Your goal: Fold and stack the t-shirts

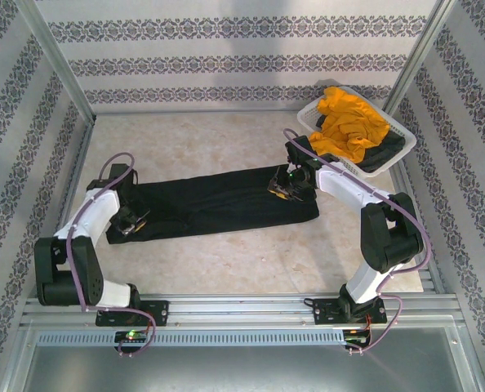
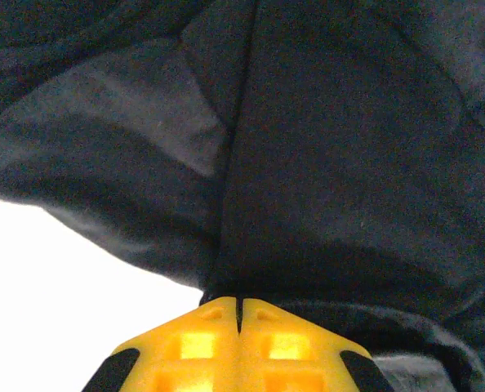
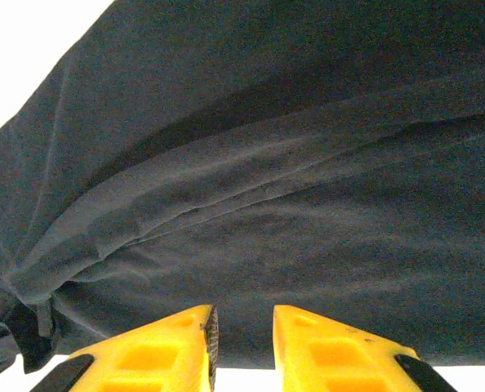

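Observation:
A solid black t-shirt lies as a long folded strip across the middle of the table. My left gripper is at its left end, and in the left wrist view its yellow fingers are pressed together on a pinch of the black cloth. My right gripper is over the strip's right part. There the jaws stand apart, with the black cloth spread in front and its edge in the gap. A mustard-orange t-shirt is heaped on another dark one in the basket.
The white lattice basket sits at the back right corner against the metal frame post. The beige table is walled by patterned panels at the back and on both sides. Bare tabletop lies behind and in front of the black strip.

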